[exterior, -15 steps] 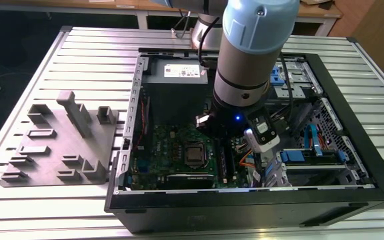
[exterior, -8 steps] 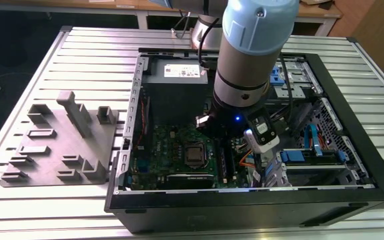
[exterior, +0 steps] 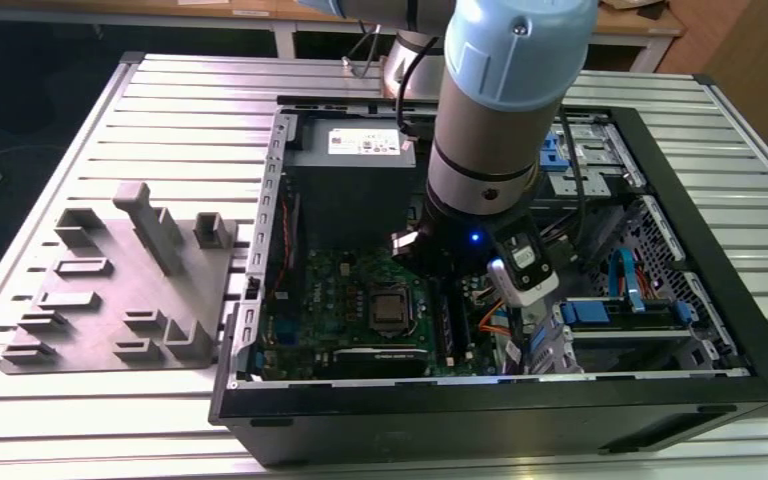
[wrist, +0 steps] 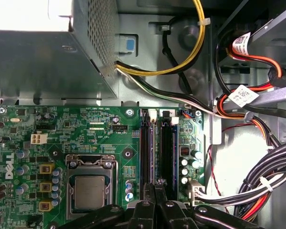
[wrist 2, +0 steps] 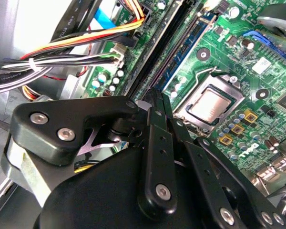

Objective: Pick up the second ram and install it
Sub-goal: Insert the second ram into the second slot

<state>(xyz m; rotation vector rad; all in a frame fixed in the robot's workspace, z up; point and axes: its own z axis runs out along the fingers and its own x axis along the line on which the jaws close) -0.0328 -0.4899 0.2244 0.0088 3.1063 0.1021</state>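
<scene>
You're sitting low inside the computer case (exterior: pixel 704 330), right over the motherboard (wrist: pixel 86 133). Your gripper (wrist: pixel 155 185) is clenching its jaws on the second ram (wrist: pixel 155 152), which is standing on edge among the long black slots (wrist: pixel 168 152), beside the processor socket (wrist: pixel 88 191). Its long axis is running parallel to those slots, its far end pointing at the board edge under the cables (wrist: pixel 181 98). Whether it's seated, I can't tell.

Green motherboard (wrist: pixel 100 129), black slots (wrist: pixel 144 157), grey holder block (exterior: pixel 117 290), pale blue arm joint (exterior: pixel 518 50), black pincer (wrist 2: pixel 155 95)
</scene>
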